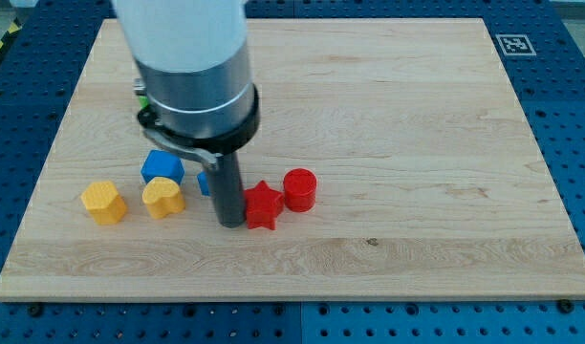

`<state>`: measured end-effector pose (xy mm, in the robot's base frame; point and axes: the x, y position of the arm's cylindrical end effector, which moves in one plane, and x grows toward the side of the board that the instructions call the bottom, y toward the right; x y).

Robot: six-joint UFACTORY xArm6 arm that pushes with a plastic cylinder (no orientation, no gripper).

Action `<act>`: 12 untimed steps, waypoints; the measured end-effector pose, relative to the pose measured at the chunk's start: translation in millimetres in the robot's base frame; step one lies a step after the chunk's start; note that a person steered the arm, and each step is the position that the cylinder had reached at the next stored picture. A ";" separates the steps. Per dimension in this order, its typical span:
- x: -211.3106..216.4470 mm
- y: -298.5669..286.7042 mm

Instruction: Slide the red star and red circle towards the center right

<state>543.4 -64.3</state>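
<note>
Tip (231, 223) of the dark rod, no claw to open or close, sits against the view's left side of the red star-shaped block (263, 205). Red cylindrical circle block (299, 189) touches the star's upper right. Push step underway; next move probably rightward, keeping both aligned. Yellow heart-shaped block (163, 197) nearby at left.

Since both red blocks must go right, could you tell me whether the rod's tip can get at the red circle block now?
Probably not directly: my tip sits against the red star block, which lies between it and the red circle block.
</note>
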 end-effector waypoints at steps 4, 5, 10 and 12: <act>23.7 20.2; 17.6 21.1; -22.6 73.1; -34.2 75.0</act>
<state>509.3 10.7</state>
